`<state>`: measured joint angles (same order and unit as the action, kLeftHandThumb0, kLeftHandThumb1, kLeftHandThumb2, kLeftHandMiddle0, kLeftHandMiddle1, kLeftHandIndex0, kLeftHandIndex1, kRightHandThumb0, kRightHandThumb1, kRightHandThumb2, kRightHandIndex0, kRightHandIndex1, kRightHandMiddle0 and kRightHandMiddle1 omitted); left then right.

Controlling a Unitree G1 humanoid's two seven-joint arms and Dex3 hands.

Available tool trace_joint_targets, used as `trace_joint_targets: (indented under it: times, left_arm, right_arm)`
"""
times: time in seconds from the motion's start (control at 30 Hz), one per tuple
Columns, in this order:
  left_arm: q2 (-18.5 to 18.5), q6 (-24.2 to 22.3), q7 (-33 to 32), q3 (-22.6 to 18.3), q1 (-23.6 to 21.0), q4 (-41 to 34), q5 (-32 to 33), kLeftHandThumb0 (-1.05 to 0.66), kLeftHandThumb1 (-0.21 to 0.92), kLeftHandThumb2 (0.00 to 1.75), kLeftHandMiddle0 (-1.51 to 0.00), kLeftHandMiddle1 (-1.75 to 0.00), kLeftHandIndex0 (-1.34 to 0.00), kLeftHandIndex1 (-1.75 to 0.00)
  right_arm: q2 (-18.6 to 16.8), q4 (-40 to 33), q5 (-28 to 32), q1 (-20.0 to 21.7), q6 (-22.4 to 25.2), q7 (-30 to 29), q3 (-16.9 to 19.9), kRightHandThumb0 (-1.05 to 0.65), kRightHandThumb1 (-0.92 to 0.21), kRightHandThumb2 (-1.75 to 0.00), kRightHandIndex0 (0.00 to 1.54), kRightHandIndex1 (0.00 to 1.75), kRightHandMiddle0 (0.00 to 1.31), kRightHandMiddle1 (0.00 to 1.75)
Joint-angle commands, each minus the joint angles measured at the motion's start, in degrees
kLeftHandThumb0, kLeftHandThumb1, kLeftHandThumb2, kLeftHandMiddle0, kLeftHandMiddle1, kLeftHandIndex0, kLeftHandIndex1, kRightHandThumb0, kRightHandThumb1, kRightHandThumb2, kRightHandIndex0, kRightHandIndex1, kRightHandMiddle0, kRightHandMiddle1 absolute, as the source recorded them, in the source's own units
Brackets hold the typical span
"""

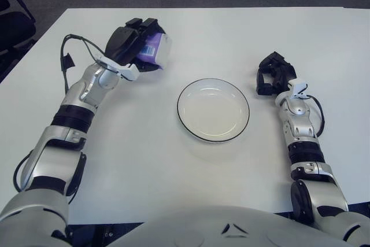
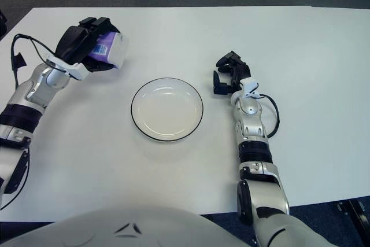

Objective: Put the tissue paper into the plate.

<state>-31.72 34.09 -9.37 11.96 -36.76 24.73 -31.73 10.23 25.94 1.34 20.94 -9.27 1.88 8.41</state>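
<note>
The left hand holds the tissue paper above the white desk, up and left of the plate. Nothing sits between them. The right hand, fingers curled and holding nothing, shows just right of the plate.

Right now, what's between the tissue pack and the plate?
Nothing but bare white table, as both eye views show. The left hand holds the tissue pack off to the plate's left; the right hand shows beside its right.
</note>
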Motion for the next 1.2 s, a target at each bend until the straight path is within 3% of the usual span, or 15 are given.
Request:
trace_joint_targets:
  times: [0.0, 0.47, 0.87, 1.17]
  left_arm:
    - [1.52, 1.24, 1.73, -0.09, -2.2, -3.13, 1.48, -0.06, 0.25, 1.41, -1.33, -1.75, -1.11, -1.75]
    - [9.51, 3.12, 7.13, 2.27, -4.65, -9.39, 4.05, -0.07, 0.26, 1.39, -1.33, -1.75, -1.1, -1.75]
    - [13.85, 5.89, 12.3, 4.66, -6.76, -11.11, 5.05, -0.04, 0.23, 1.41, -1.32, -1.75, -1.09, -1.75]
    - [15.7, 6.48, 20.71, 7.5, -6.26, -12.54, 11.14, -0.04, 0.22, 1.41, -1.27, -1.75, -1.05, -1.75]
  right_arm:
    - [-1.51, 5.67, -0.01, -7.27, 3.22, 0.35, -0.67, -0.01, -0.15, -1.51, 0.79, 1.68, 0.48, 1.75]
    - [-1.74, 5.01, 0.41, -7.42, 4.08, 0.68, -0.66, -0.01, -0.15, -1.5, 0.79, 1.67, 0.48, 1.75]
    - [-1.81, 3.92, 0.02, -8.02, 4.25, 0.63, -1.14, -0.01, -0.15, -1.51, 0.78, 1.7, 0.48, 1.75]
    - [-2.17, 2.32, -0.08, -8.75, 4.45, 0.5, -1.77, -0.01, -0.15, -1.52, 0.77, 1.73, 0.48, 1.75]
